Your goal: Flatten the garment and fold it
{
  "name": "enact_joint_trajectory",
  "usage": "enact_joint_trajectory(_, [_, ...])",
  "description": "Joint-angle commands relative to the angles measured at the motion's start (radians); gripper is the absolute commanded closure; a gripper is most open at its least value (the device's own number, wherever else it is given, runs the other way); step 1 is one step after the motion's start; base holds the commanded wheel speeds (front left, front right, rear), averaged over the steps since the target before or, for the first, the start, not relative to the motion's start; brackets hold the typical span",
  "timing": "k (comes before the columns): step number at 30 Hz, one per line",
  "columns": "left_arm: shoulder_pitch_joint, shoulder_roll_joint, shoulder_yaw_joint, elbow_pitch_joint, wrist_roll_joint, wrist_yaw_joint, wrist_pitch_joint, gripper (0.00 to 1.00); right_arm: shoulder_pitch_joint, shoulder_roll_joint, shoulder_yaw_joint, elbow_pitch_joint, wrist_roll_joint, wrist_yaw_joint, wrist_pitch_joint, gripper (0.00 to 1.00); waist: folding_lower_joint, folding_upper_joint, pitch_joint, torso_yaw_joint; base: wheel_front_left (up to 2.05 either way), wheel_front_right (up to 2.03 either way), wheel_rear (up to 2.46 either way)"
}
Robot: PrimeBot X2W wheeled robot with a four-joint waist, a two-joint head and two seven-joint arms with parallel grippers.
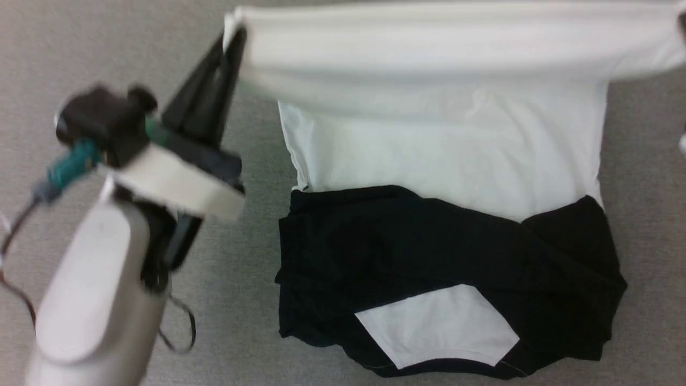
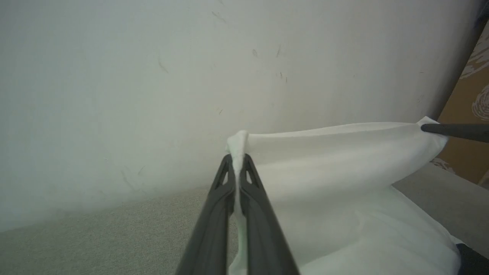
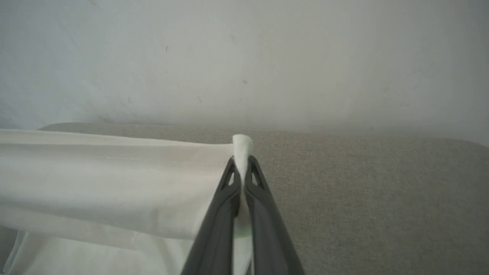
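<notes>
The grey desk (image 1: 107,43) carries the garment (image 1: 439,155) spread at its centre, collar end toward 6 o'clock, with the black sleeves (image 1: 429,257) already crossed over the chest. The white hem at 12 o'clock is raised off the desk in a taut band. The left pincer (image 1: 233,40) and right pincer (image 3: 242,162) are each clamped tight on a hem corner, so flattening looks done and the fold roughly halfway: the hem must yet be carried toward 6 o'clock, laid over the sleeves and released.
</notes>
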Motion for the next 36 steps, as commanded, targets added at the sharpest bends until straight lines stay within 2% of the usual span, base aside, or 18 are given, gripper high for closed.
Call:
enact_joint_trajectory(1, [0.043, 0.007, 0.006, -0.026, -0.007, 0.015, -0.016, 1.00, 0.045, 0.010, -0.012, -0.024, 0.006, -0.002, -0.009, 1.00, 0.0003, -0.0001, -0.080, 0.009, 0.00, 0.00, 0.00])
enact_joint_trajectory(12, [0.410, 0.024, -0.008, -0.225, -0.003, 0.083, -0.092, 1.00, 0.406, 0.115, -0.102, -0.297, 0.037, -0.002, -0.007, 1.00, 0.0003, -0.0001, -0.166, -0.011, 0.00, 0.00, 0.00])
enact_joint_trajectory(20, [0.595, 0.001, -0.066, -0.211, -0.006, 0.100, -0.146, 1.00, 0.604, 0.174, -0.138, -0.379, 0.051, -0.002, 0.020, 1.00, 0.0003, -0.0001, -0.186, -0.022, 0.00, 0.00, 0.00])
enact_joint_trajectory(28, [0.672, -0.009, -0.117, -0.075, -0.043, 0.052, -0.172, 1.00, 0.755, 0.182, -0.128, -0.337, 0.068, -0.002, 0.030, 1.00, 0.0003, -0.0001, -0.197, -0.020, 0.00, 0.00, 0.00])
enact_joint_trajectory(36, [0.668, 0.004, -0.150, 0.041, -0.066, 0.010, -0.159, 1.00, 0.799, 0.152, -0.061, -0.275, 0.079, -0.002, 0.018, 1.00, 0.0003, -0.0001, -0.202, -0.028, 0.00, 0.00, 0.00])
